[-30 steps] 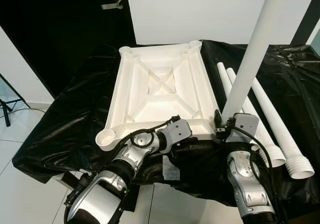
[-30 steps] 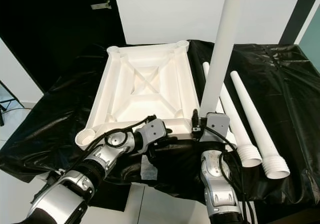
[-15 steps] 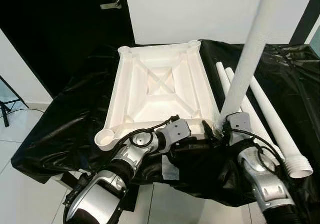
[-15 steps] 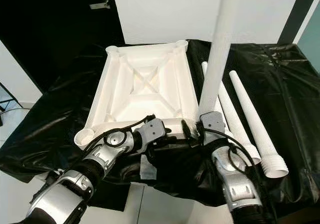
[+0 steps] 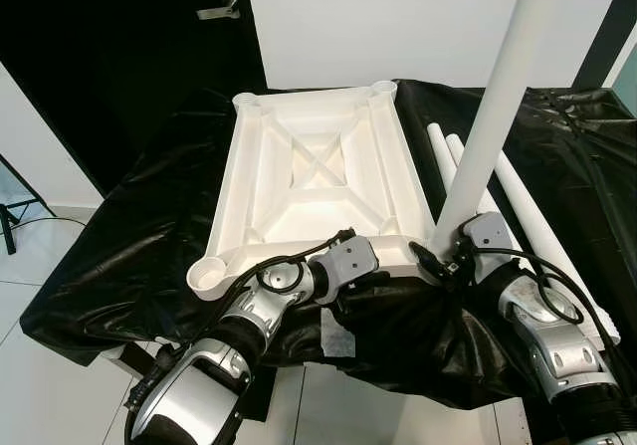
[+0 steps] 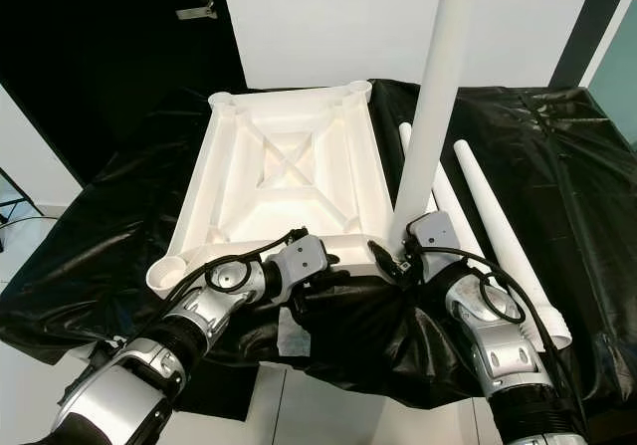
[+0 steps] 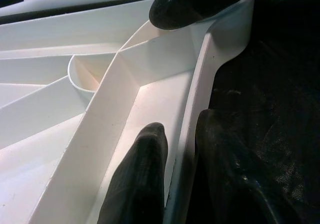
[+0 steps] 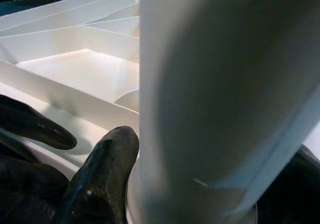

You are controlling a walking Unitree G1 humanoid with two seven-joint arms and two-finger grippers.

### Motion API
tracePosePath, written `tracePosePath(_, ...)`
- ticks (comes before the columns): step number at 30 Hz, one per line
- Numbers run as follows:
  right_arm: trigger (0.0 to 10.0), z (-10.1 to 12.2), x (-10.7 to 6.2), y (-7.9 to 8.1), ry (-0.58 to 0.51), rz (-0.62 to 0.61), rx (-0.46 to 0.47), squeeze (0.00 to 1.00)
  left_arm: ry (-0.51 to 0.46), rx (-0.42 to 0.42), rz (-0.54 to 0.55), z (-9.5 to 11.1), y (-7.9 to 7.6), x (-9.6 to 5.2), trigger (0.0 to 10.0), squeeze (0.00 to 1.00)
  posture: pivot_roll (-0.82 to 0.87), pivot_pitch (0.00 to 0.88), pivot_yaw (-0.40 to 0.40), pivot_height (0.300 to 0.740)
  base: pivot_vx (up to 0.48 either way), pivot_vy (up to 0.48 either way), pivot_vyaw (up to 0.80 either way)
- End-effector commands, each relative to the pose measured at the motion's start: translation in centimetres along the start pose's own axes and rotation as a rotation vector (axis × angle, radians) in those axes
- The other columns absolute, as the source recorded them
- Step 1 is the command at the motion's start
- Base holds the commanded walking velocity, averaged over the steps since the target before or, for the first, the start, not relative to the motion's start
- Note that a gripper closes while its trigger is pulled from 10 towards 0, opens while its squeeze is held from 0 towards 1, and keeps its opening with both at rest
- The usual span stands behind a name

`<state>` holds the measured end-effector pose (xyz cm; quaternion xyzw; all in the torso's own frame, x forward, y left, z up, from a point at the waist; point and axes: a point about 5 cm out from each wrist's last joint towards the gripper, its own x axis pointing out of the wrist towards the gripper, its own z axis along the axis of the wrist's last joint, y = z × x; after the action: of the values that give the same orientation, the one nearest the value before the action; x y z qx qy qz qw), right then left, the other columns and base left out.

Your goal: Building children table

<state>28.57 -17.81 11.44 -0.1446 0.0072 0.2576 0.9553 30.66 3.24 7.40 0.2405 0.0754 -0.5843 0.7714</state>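
— Right, where is your tabletop?

— Your white tabletop lies underside up on the bench, which is draped in black sheet, at the centre of the frame. Its ribs form a cross in the middle, and a round socket sits at its lower-left corner.

— And your left tool?

— Your left tool is clenched on the tabletop's near rim, low in the frame: one finger lies inside the rim and the other outside, against the black sheet.

— What is your right tool doing?

— Your right tool is grasping the standing leg at its foot. That white tube rises from the tabletop's lower-right corner and runs out of the top of the frame, leaning slightly to the right. In the right wrist view a black finger presses against the tube's base.

— Anything else on your bench?

— Spare legs lie on the black sheet at the right, just beside the tabletop.
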Motion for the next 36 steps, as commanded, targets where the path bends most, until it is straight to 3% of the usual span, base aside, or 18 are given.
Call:
tracePosePath(1,0.0,-0.9,0.5,1.7,0.017,0.048,0.101,0.0,0.171,-0.1,-0.188,-4.0,-3.4,-0.3,10.0,0.0,-0.04,0.0,0.038,0.74,0.0,0.0,0.0)
tracePosePath(4,0.0,-0.8,1.0,2.2,-0.012,-0.053,0.141,0.0,0.17,-0.1,-0.189,-4.0,-3.5,-0.2,10.0,0.0,-0.05,0.0,0.039,0.74,0.0,0.0,0.0)
tracePosePath(5,0.0,-0.4,1.0,2.1,-0.074,-0.203,0.148,0.0,0.17,-0.099,-0.191,-4.0,-3.6,-0.2,10.0,0.0,-0.05,0.0,0.037,0.74,0.0,0.0,0.0)
tracePosePath(6,0.0,-0.4,1.0,2.1,-0.074,-0.203,0.148,0.0,0.17,-0.099,-0.191,-4.0,-3.6,-0.2,10.0,0.0,-0.05,0.0,0.037,0.74,0.0,0.0,0.0)
tracePosePath(8,0.0,0.0,0.7,1.9,-0.128,-0.47,0.196,0.0,0.167,-0.099,-0.193,-3.9,-3.6,-0.1,10.0,0.0,-0.04,0.0,0.037,0.74,0.0,0.0,0.0)
tracePosePath(9,0.0,0.0,0.7,1.9,-0.128,-0.47,0.196,0.0,0.167,-0.099,-0.193,-3.9,-3.6,-0.1,10.0,0.0,-0.04,0.0,0.037,0.74,0.0,0.0,0.0)
tracePosePath(12,0.0,-0.5,0.4,2.2,-0.096,-0.624,0.252,0.0,0.165,-0.101,-0.195,-3.9,-3.7,0.0,10.0,0.0,-0.05,0.0,0.039,0.74,0.0,0.0,0.0)
tracePosePath(22,0.0,-1.1,0.3,2.1,-0.051,-0.725,0.26,0.0,0.167,-0.1,-0.2,-3.9,-3.8,0.1,10.0,0.0,-0.05,0.0,0.037,0.74,0.0,0.0,0.0)
tracePosePath(23,3.2,-1.1,0.5,2.1,-0.052,-0.718,0.255,0.0,0.166,-0.1,-0.2,-3.9,-3.8,0.1,10.0,0.0,-0.05,0.0,0.037,0.74,0.0,0.0,0.0)
tracePosePath(24,10.0,-0.9,0.6,2.2,-0.059,-0.69,0.23,0.0,0.167,-0.101,-0.199,-3.9,-3.8,0.1,10.0,0.0,-0.05,0.0,0.037,0.74,0.0,0.0,0.0)
tracePosePath(25,10.0,-0.8,0.6,2.2,-0.067,-0.661,0.202,0.38,0.167,-0.101,-0.198,-3.9,-3.8,0.1,10.0,0.0,-0.05,0.0,0.036,0.74,0.0,0.0,0.0)
tracePosePath(26,10.0,-0.7,0.5,2.3,-0.075,-0.627,0.181,1.0,0.168,-0.1,-0.197,-3.9,-3.8,0.1,10.0,0.0,-0.05,0.0,0.036,0.74,0.0,0.0,0.0)
tracePosePath(31,10.0,-0.9,0.3,2.0,-0.067,-0.59,0.135,1.0,0.17,-0.096,-0.197,-3.9,-3.7,0.0,10.0,0.0,-0.05,0.0,0.032,0.74,0.0,0.0,0.0)
tracePosePath(32,10.0,-1.0,0.2,1.8,-0.06,-0.567,0.102,0.35,0.171,-0.093,-0.195,-3.9,-3.6,0.0,10.0,0.0,-0.05,0.0,0.035,0.74,0.0,0.0,0.0)
tracePosePath(36,10.0,-0.8,0.3,1.7,-0.069,-0.544,0.084,0.35,0.171,-0.093,-0.193,-3.9,-3.6,0.0,10.0,0.0,-0.05,0.0,0.035,0.74,0.0,0.0,0.0)
